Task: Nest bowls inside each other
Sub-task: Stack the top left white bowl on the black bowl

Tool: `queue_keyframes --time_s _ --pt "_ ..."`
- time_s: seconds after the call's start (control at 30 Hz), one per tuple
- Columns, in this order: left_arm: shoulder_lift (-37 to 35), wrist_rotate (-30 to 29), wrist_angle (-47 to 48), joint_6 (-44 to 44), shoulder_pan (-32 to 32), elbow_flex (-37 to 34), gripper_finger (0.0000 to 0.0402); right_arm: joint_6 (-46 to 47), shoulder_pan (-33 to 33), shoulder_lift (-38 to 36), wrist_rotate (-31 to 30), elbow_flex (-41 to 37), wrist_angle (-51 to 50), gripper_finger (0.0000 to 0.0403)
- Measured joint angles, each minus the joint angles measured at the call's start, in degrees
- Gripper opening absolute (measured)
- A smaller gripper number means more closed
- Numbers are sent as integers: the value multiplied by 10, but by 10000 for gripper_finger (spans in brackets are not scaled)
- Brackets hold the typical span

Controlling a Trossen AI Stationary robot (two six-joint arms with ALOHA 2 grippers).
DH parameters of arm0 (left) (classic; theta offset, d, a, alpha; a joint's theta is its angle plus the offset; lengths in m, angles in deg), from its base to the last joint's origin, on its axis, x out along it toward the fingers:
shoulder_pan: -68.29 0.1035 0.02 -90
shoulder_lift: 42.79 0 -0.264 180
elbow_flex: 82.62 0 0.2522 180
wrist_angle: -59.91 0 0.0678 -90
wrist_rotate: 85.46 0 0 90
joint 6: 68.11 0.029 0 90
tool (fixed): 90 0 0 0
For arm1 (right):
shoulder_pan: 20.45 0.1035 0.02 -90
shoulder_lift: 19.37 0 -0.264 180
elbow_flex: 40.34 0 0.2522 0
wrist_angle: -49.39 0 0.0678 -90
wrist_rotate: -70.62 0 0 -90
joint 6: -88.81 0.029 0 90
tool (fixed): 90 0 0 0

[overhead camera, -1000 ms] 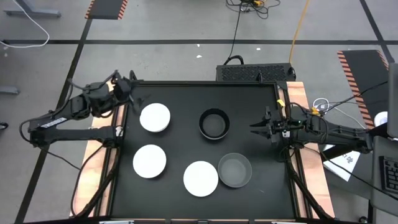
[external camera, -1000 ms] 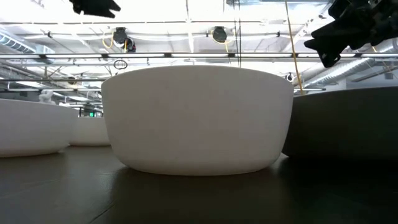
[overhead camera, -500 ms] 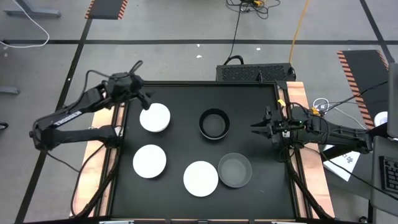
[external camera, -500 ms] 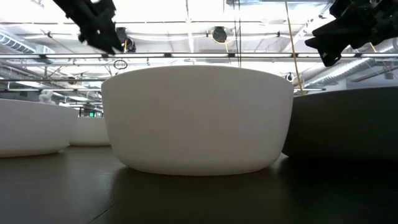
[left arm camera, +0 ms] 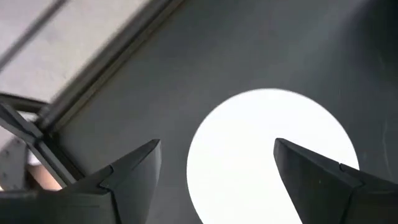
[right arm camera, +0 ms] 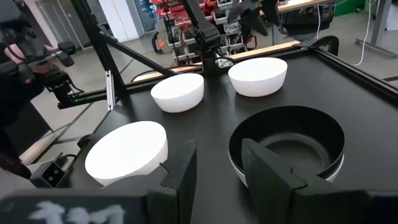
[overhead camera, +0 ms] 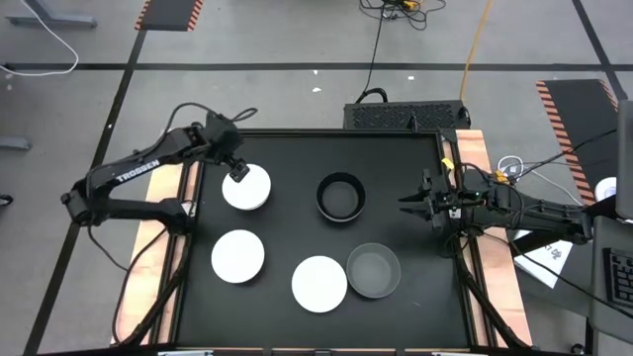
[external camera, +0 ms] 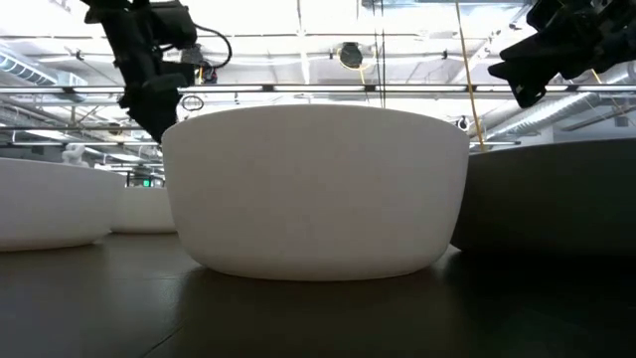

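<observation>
Five bowls stand on the black table (overhead camera: 297,158), each on its base. The white bowls are at far left (overhead camera: 246,187), near left (overhead camera: 238,256) and near the front (overhead camera: 319,284). A black bowl (overhead camera: 340,196) is at mid-table and a grey bowl (overhead camera: 374,270) is front right. My left gripper (overhead camera: 235,170) hangs open over the far-left white bowl (left arm camera: 267,155), pointing steeply down, its fingers above the bowl's far-left rim without touching. My right gripper (overhead camera: 406,205) waits at the table's right edge, level, open on nothing, facing the black bowl (right arm camera: 286,146).
Raised dark rails and wooden strips (overhead camera: 473,158) border the table. A dark box (overhead camera: 406,116) sits behind the far edge. Bare tabletop lies between the black bowl and the right gripper and along the far edge. In the low view the front white bowl (external camera: 318,194) fills the middle.
My left gripper has swung from the table's far-left corner toward the right and near side and come down. It has tipped from nearly level to steeply downward and now hangs over the far-left white bowl. It has stayed open. No bowl has moved.
</observation>
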State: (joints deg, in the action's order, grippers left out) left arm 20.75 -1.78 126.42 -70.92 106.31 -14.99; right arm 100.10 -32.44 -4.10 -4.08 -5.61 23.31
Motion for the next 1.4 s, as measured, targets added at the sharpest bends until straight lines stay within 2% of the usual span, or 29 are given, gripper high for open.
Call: queue_keyframes --time_s 0.33,0.77,1.13,1.4 --pt "71 11 72 -9 0 0 314 0 0 0 15 0 0 121" --pt "135 8 39 9 2 0 314 0 0 0 16 0 0 121" --pt "164 19 24 36 54 0 314 0 1 0 18 0 0 121" --pt "165 83 25 58 73 0 314 2 1 0 30 0 1 121"
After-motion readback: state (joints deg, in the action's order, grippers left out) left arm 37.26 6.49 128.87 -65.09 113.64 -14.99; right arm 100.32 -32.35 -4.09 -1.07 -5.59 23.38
